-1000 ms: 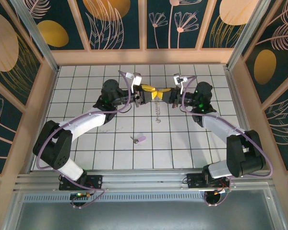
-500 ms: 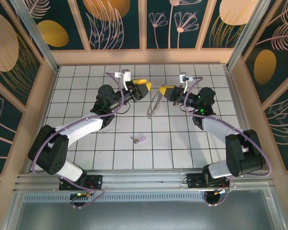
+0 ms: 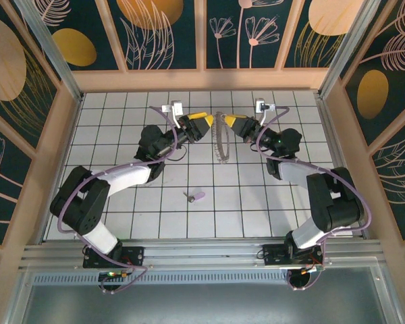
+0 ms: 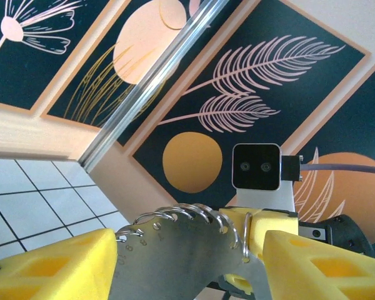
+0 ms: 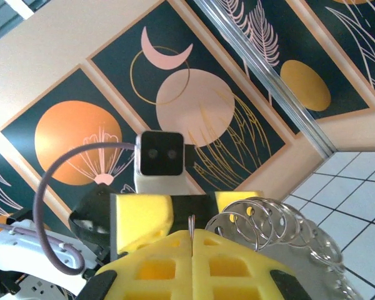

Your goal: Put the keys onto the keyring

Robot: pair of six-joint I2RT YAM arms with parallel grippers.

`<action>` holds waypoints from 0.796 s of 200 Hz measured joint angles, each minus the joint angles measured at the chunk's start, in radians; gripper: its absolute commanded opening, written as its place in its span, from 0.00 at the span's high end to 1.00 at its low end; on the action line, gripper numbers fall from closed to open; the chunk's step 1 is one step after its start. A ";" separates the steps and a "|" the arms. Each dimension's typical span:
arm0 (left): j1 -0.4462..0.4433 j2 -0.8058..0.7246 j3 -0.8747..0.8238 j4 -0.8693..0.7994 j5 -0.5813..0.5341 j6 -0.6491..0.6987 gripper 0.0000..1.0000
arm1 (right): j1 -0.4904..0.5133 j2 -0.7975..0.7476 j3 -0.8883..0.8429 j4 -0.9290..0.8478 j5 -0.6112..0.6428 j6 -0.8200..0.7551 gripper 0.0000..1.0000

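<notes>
The keyring (image 5: 192,224) is a thin metal split ring, and my right gripper (image 5: 192,235) is shut on it. It is one of several rings threaded along the edge of a flat grey metal plate (image 3: 221,140) that hangs off the right gripper (image 3: 231,123) above the back of the floor. My left gripper (image 3: 200,125) faces it from the left, open. In the left wrist view the plate (image 4: 175,262) sits between the spread yellow fingers (image 4: 56,265) of the left gripper (image 4: 187,242). The small lilac-pink key (image 3: 198,196) lies on the tiled floor, well in front of both grippers.
White tiled floor (image 3: 121,216) boxed in by patterned wall panels and wooden frames. The back wall (image 3: 202,79) is close behind both grippers. Purple cables loop along each arm. Open tiles surround the key.
The left gripper has opened and let go of the ring set. Both grippers have lifted towards the back wall, and the plate now hangs from the right gripper alone.
</notes>
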 measured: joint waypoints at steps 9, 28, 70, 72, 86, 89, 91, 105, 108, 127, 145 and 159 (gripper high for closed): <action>0.000 0.009 -0.004 0.017 0.001 -0.012 0.42 | 0.000 0.012 0.000 0.024 0.002 0.016 1.00; 0.000 0.020 -0.007 0.054 0.005 -0.043 0.47 | 0.000 0.037 0.000 0.065 0.007 0.055 1.00; 0.000 0.021 -0.014 0.104 0.029 -0.081 0.54 | 0.008 0.045 -0.004 0.095 0.040 0.083 1.00; 0.000 0.021 -0.014 0.105 0.030 -0.082 0.54 | 0.010 0.045 -0.005 0.097 0.042 0.083 1.00; 0.000 0.021 -0.014 0.109 0.042 -0.088 0.55 | 0.021 0.045 -0.013 0.101 0.054 0.083 1.00; 0.000 0.021 -0.014 0.109 0.045 -0.088 0.55 | 0.022 0.045 -0.014 0.101 0.055 0.083 1.00; 0.000 0.021 -0.014 0.109 0.049 -0.089 0.56 | 0.024 0.045 -0.015 0.101 0.056 0.083 1.00; 0.000 0.021 -0.013 0.110 0.064 -0.094 0.56 | 0.034 0.045 -0.019 0.102 0.066 0.083 1.00; 0.000 0.021 -0.013 0.110 0.068 -0.096 0.56 | 0.035 0.045 -0.019 0.102 0.068 0.083 1.00; 0.000 0.021 -0.013 0.114 0.088 -0.105 0.57 | 0.042 0.045 -0.019 0.103 0.077 0.083 1.00; 0.000 0.022 -0.012 0.116 0.101 -0.111 0.58 | 0.045 0.045 -0.019 0.103 0.081 0.083 1.00; 0.000 0.029 -0.010 0.126 0.109 -0.118 0.58 | 0.045 0.045 -0.019 0.103 0.081 0.083 1.00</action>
